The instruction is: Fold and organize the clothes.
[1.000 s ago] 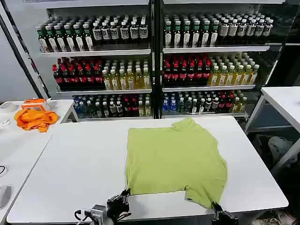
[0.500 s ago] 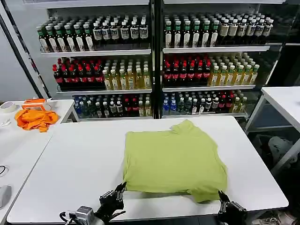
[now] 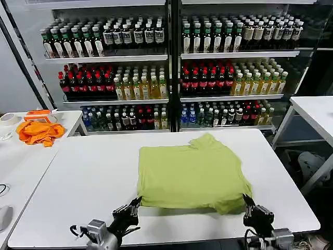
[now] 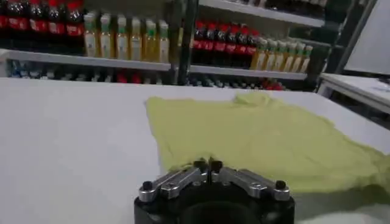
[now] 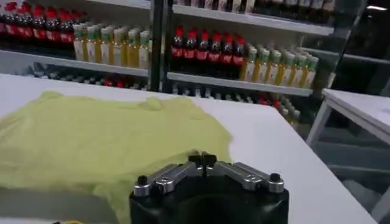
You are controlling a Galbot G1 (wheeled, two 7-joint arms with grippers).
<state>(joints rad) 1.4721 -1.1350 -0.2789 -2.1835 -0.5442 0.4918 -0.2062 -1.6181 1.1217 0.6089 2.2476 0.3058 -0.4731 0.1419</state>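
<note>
Both pincers lifted our T-shirt's [image 3: 190,176] near hem since earlier; left pincer [image 3: 136,202] and right pincer [image 3: 246,200] pinch its corners—soft, light cotton.

I see even, bright overhead light on the white table [image 3: 88,177], with soft shadow under the shirt [image 3: 190,174] hem. Wrist views blur the bottle shelves [image 4: 122,36]; the head view stays sharp.

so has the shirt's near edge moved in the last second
Yes. The shirt has its near edge farther from the table front edge, toward the shelves, with both pincers shut at its corners.
</note>
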